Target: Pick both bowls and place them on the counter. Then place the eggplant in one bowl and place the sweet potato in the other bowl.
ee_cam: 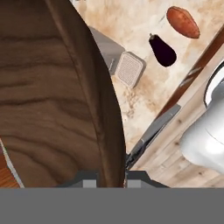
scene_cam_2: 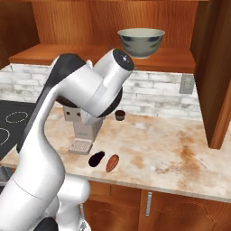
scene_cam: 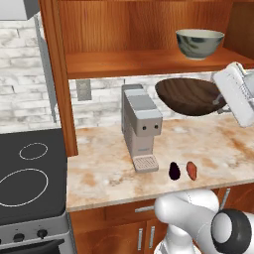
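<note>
A dark wooden bowl hangs tilted in the air above the counter, to the right of the coffee machine. My gripper is shut on its right rim. In the hand view the bowl's wall runs down between my fingertips. A grey-green ceramic bowl stands upright on the wooden shelf. The dark eggplant and the orange sweet potato lie side by side near the counter's front edge.
A grey coffee machine stands on the counter left of the vegetables. A small brown cup-like thing sits near the back wall. The stove is at the left. A cabinet wall closes the right.
</note>
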You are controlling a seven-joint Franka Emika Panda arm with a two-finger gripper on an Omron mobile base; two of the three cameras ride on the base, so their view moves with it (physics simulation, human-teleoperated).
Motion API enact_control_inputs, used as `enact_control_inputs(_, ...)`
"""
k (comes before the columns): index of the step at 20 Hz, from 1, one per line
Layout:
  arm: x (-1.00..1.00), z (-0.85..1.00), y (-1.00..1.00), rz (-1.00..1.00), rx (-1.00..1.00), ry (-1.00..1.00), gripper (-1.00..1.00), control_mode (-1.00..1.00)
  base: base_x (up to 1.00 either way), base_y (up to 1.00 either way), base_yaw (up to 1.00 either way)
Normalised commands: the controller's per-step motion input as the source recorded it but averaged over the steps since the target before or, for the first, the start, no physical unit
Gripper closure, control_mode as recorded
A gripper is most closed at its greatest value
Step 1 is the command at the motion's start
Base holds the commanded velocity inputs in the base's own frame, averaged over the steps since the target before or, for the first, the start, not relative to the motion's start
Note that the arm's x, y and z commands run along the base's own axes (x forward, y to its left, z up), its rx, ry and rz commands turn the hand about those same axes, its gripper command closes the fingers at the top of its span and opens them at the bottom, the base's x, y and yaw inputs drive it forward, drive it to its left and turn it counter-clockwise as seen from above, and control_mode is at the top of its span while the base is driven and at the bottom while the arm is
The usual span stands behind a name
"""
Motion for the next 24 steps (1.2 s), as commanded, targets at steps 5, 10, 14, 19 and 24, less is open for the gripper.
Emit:
enact_control_inputs(5,-0.02,-0.64,-0.61,0.02,-0.07,0.00,1.00,-1.00,0.00,0.00,0.00)
enact_control_inputs(10,0.09,-0.52,-0.48,0.10,-0.01,0.00,1.00,-1.00,0.00,0.00,0.00)
enact_control_inputs(14,0.27,-0.50,-0.30,0.12,0.00,0.00,1.00,-1.00,0.00,0.00,0.00)
enact_control_inputs(19,0.42,-0.36,-0.33,0.16,0.06,0.02,1.00,-1.00,0.00,0.00,0.00)
enact_control_inputs(24,0.42,-0.30,-0.33,0.15,0.07,0.00,1.00,-1.00,0.00,0.00,0.00)
